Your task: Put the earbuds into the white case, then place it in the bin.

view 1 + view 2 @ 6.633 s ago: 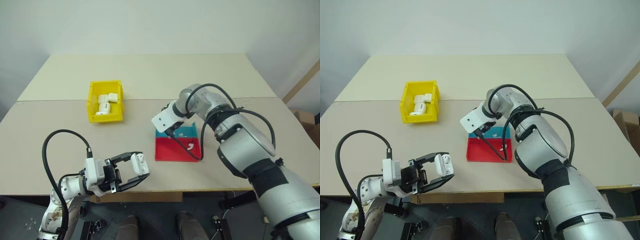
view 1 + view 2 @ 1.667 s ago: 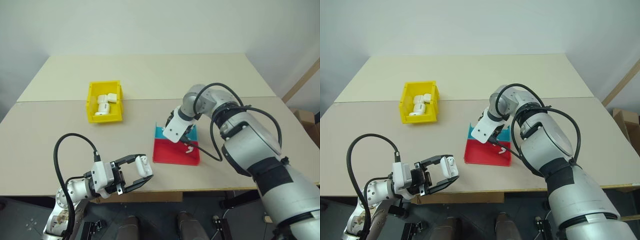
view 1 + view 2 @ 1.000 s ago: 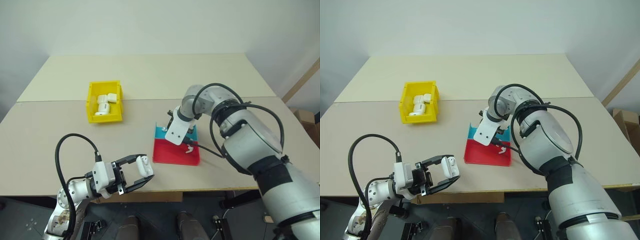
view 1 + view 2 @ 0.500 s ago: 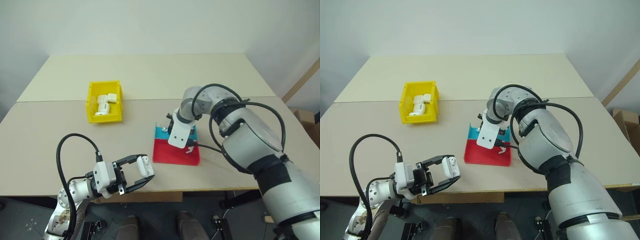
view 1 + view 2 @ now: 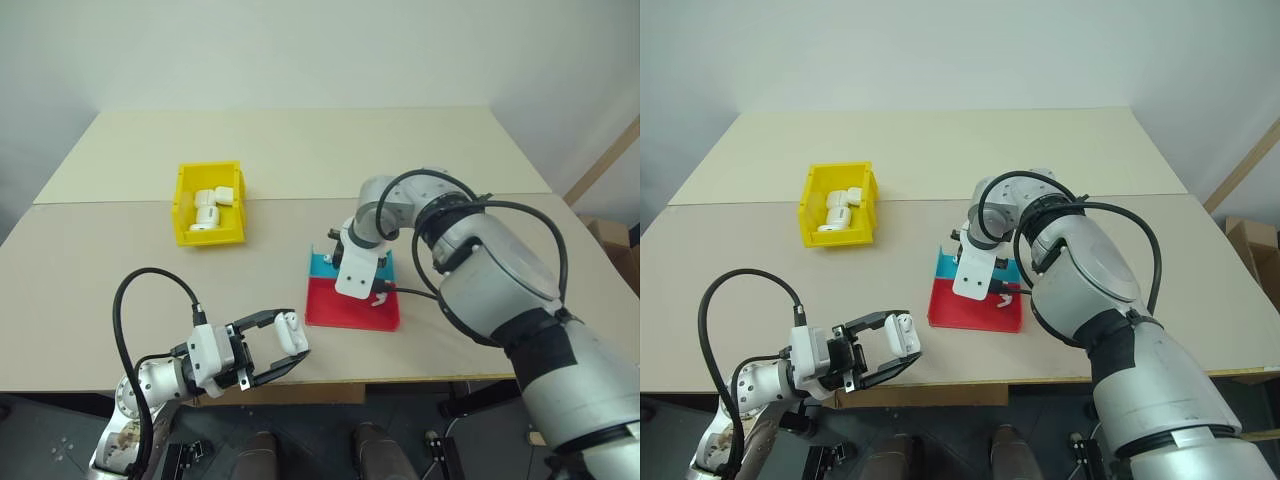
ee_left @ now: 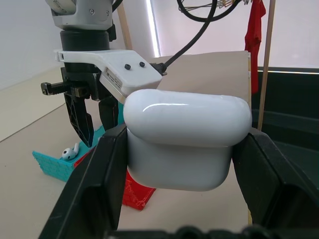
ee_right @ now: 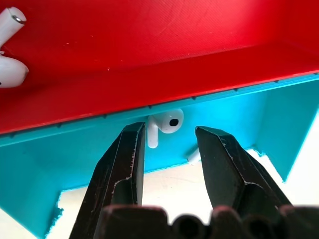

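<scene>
While your tabletop stays plain beige under white walls, your left tool still clenches the white case; your right tool, parted, has rolled above an earbud.

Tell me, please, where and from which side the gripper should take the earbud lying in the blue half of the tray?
Probably by its round head, coming from above: the earbud lies flat against the blue tray's wall, just ahead of the open right gripper.
</scene>
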`<move>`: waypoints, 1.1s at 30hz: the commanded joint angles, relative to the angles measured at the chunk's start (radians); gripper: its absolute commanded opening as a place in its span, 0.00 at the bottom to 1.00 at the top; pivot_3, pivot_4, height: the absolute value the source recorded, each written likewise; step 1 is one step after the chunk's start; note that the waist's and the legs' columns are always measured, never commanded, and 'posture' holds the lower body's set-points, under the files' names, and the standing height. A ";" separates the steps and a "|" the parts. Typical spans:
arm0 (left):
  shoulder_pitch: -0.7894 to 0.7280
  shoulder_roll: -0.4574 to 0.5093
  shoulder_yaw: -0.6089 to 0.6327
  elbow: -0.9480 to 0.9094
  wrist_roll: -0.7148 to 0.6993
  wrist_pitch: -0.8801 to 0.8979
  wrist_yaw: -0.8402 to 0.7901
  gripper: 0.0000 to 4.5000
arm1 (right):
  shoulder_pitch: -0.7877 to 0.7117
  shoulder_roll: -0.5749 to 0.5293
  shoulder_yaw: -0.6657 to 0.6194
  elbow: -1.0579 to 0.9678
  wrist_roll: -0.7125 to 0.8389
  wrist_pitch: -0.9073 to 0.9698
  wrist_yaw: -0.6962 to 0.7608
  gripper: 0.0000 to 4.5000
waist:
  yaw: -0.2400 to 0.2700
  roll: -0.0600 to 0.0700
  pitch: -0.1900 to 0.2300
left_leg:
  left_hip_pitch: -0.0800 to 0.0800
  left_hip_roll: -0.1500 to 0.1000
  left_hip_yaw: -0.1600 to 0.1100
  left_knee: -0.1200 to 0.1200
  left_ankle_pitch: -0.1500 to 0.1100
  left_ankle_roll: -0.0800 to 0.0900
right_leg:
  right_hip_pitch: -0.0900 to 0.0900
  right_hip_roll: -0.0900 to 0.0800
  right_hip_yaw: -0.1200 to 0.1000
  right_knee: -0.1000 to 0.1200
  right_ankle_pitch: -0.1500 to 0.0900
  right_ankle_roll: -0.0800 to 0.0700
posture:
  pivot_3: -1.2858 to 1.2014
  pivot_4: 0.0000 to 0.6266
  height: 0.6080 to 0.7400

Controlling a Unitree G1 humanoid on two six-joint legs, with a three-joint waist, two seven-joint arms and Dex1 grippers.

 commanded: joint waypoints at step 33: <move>0.005 0.001 -0.012 -0.030 -0.004 -0.044 0.010 0.63 | -0.033 0.006 0.051 0.001 -0.045 -0.035 -0.056 0.17 | 0.000 0.000 0.000 | 0.000 0.000 0.000 0.000 0.000 0.000 | 0.000 0.000 0.000 0.000 0.000 0.000 | 0.52 0.24 1.00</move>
